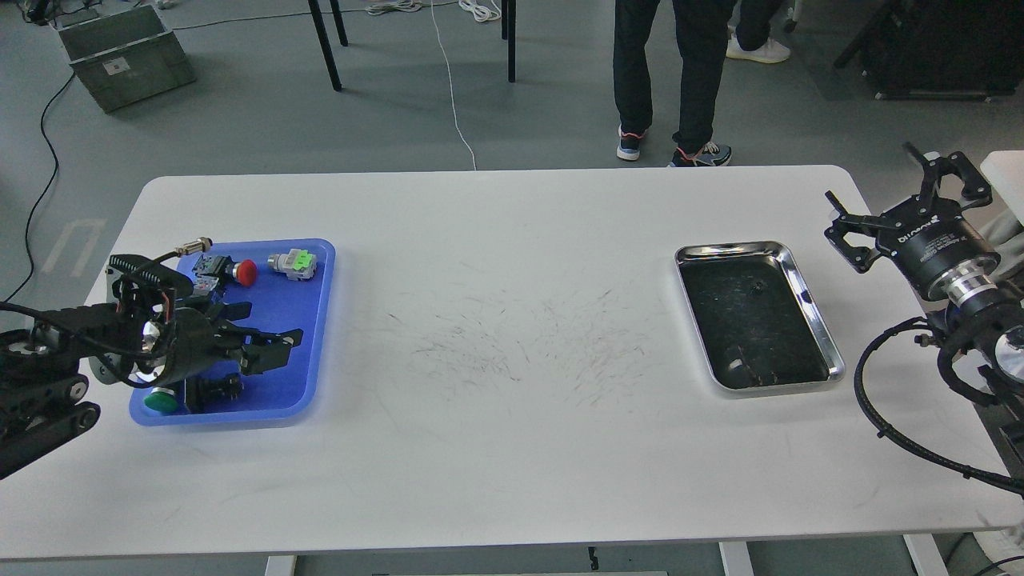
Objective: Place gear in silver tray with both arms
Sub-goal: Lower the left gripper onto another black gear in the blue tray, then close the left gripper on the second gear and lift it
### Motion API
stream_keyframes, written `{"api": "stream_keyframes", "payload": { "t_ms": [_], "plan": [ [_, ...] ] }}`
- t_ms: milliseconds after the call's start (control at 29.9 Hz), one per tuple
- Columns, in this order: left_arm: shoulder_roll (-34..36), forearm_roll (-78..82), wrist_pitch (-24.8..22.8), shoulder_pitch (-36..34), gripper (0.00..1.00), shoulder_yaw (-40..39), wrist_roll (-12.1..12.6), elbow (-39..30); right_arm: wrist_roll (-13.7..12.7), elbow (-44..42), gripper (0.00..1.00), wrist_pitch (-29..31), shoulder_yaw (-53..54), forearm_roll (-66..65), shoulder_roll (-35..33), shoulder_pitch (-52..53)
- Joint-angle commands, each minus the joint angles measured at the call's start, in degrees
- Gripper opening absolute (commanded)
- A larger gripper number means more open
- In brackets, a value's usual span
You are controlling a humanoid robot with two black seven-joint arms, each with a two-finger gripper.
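White table (pixel 496 352), matte, finely scratched across the middle. Blue plastic tray (pixel 316 320) at the left end, rounded corners, holding a red-capped push button (pixel 244 272), a grey block with a green face (pixel 293 263), a green-capped button (pixel 162 400) and a small black part (pixel 214 390). Left gripper (pixel 276 346) hovering over that tray, fingers (pixel 280 336) pointing right and spread wide; whether anything sits between them cannot be told, dark on dark. Silver tray (pixel 816 320) well to the right of those fingers, shiny steel, raised rim, dark scuffed reflective bottom, nothing clearly lying in it. Right gripper (pixel 904 204) beyond the silver tray's right rim, off the table edge, claw-like fingers (pixel 848 236) spread wide, holding nothing. Both arms cut off at the picture's edges.
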Motion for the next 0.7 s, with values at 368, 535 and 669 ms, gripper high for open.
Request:
{"api": "stream_keyframes", "payload": {
  "t_ms": [368,535,669],
  "plan": [
    [-2.36,2.31,1.85,0.78,0.81,1.02,-2.14,5.81,0.26,0.00,0.97,0.00,1.03,0.00,-0.58,-0.42],
    [-2.36,2.66,2.64,1.39,0.74,1.10,-2.14,6.07,0.26,0.17,0.97,0.00,0.68,0.00,-0.49,-0.42],
    [-2.36,3.01,2.73,1.84,0.63,1.10,-2.06,6.69,0.26,0.17,0.97,0.00,0.51,0.00,-0.49,-0.51]
  ]
}}
